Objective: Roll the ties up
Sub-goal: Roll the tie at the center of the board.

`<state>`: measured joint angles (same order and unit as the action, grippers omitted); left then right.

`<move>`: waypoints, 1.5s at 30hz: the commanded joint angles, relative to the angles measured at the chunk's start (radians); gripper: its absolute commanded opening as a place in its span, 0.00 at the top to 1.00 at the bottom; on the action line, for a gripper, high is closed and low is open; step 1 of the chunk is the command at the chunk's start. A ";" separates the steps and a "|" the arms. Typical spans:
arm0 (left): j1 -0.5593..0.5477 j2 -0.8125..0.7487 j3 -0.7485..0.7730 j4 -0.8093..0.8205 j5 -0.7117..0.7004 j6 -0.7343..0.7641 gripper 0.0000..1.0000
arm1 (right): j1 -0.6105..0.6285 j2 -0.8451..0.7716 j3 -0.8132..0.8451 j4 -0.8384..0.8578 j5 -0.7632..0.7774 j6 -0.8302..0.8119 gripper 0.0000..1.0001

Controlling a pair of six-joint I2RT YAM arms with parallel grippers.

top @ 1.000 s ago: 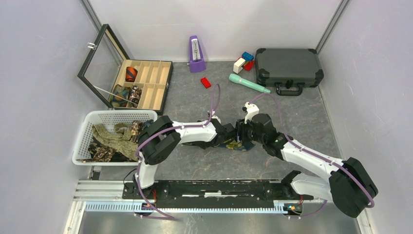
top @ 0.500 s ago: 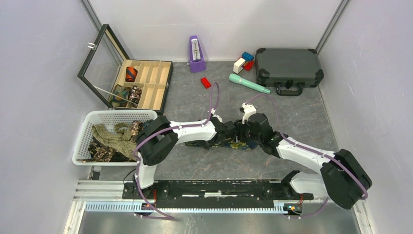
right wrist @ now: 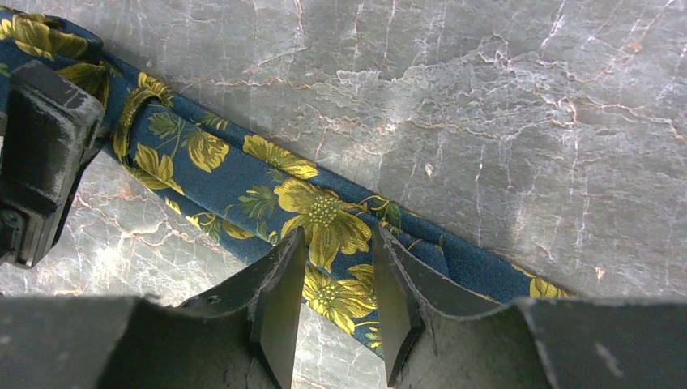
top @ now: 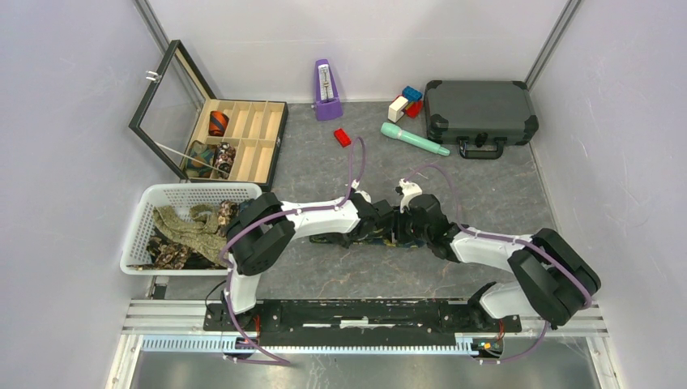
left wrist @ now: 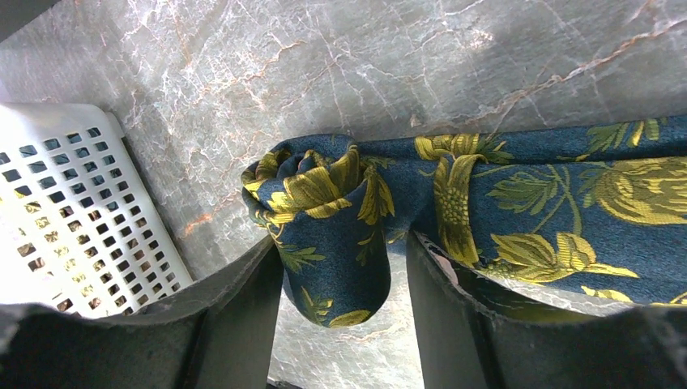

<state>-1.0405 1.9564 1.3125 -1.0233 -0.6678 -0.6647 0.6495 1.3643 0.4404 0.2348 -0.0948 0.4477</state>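
A navy tie with yellow flowers point(top: 394, 238) lies on the grey table between my two grippers. My left gripper point(top: 381, 228) is part open around its rolled end point(left wrist: 324, 211), which bulges between the fingers point(left wrist: 235, 308); the rest of the strip runs right beneath the other finger. My right gripper point(top: 411, 226) is open, its fingers point(right wrist: 279, 300) straddling the flat strip point(right wrist: 243, 174) close to the left gripper point(right wrist: 40, 154). More loose ties point(top: 190, 231) fill the white basket. Rolled ties point(top: 212, 158) sit in the wooden box.
The white basket point(top: 154, 198) stands left of the arms and shows in the left wrist view point(left wrist: 73, 219). A wooden compartment box point(top: 259, 138) with its glass lid open is behind it. A purple metronome point(top: 326, 81), red block point(top: 343, 137), teal tool point(top: 413, 138), dark case point(top: 480, 111) stand at the back.
My right gripper has moved down to the tie, close up to the left gripper. The left gripper has stayed in place on the tie's end.
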 commanded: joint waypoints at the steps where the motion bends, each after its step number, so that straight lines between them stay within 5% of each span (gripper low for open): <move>1: -0.009 -0.049 0.035 0.034 0.053 0.010 0.38 | -0.002 0.029 -0.025 0.066 -0.018 0.011 0.58; 11: -0.018 -0.082 0.048 0.049 0.091 0.008 0.35 | -0.003 0.053 -0.034 0.081 -0.020 0.012 0.59; 28: -0.011 -0.133 -0.002 0.100 0.082 0.022 0.56 | -0.002 -0.039 0.097 -0.069 -0.006 -0.025 0.55; 45: -0.010 -0.189 -0.031 0.112 0.104 0.116 0.35 | -0.003 -0.108 0.122 0.002 -0.152 0.061 0.48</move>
<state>-1.0512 1.8233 1.2816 -0.9314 -0.5720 -0.6197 0.6468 1.2781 0.5312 0.1616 -0.1757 0.4637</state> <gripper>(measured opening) 0.648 0.519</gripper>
